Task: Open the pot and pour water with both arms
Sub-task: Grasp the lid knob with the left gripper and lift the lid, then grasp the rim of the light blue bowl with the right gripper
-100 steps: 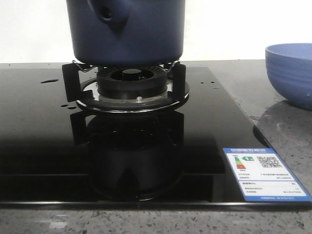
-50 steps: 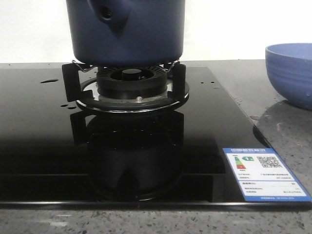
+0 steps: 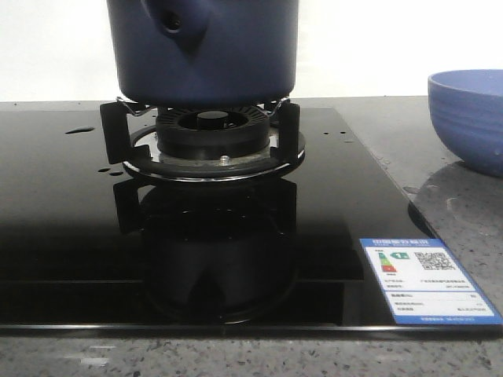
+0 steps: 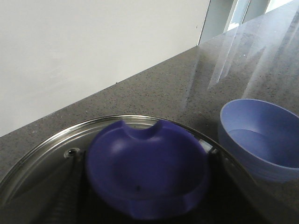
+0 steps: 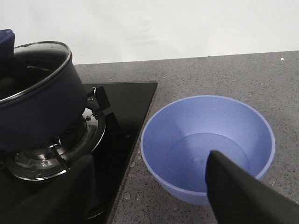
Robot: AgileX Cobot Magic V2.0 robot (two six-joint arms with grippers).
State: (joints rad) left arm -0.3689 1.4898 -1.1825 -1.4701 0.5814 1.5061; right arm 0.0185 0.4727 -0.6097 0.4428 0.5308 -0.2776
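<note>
On the burner (image 3: 212,137) near the hob's back edge sits the pot (image 3: 204,47), lid (image 4: 28,156) on — left gripper (image 4: 147,182) straddles its knob (image 4: 145,170), grip unclear, right gripper (image 5: 154,191) wide over the bowl (image 5: 208,144) — opening, pouring remain.

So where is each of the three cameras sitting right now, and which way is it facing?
Front: low at the counter edge, facing the pot on its burner; no robot parts.
Left wrist: just above the glass lid and its blue knob; dark left tool fingers flank the knob.
Right wrist: right of the stove, looking down at the bowl; one dark finger shows.
Shared: the bowl in all; the pot in front and right wrist.
</note>
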